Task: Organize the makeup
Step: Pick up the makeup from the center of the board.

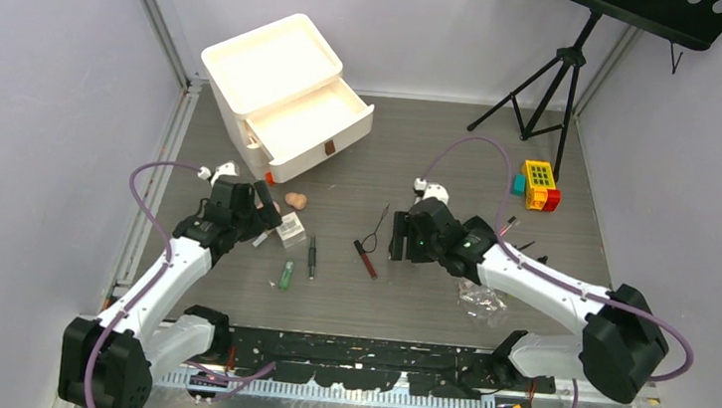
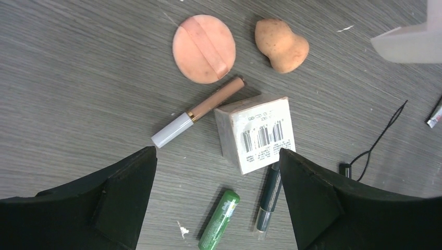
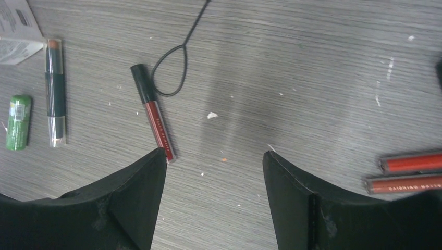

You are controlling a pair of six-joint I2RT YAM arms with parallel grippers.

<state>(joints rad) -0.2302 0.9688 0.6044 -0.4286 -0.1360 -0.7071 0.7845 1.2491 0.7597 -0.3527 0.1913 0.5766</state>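
Observation:
The makeup lies loose on the grey table. In the left wrist view I see a pink round puff (image 2: 204,48), a peach sponge (image 2: 281,45), a brown-and-white tube (image 2: 198,111), a barcoded box (image 2: 258,133), a green tube (image 2: 219,220) and a dark stick (image 2: 268,200). My left gripper (image 2: 217,151) is open and empty above them, beside the box (image 1: 291,227). My right gripper (image 3: 215,152) is open and empty over bare table, its left finger near a red gloss tube (image 3: 155,120). Two more red tubes (image 3: 412,162) lie to its right.
A white organizer with an open drawer (image 1: 287,97) stands at the back left. A thin black cord loop (image 1: 375,227) lies by the red tube. Toy blocks (image 1: 539,185) and a tripod (image 1: 549,82) are at the back right. A clear packet (image 1: 483,298) lies under the right arm.

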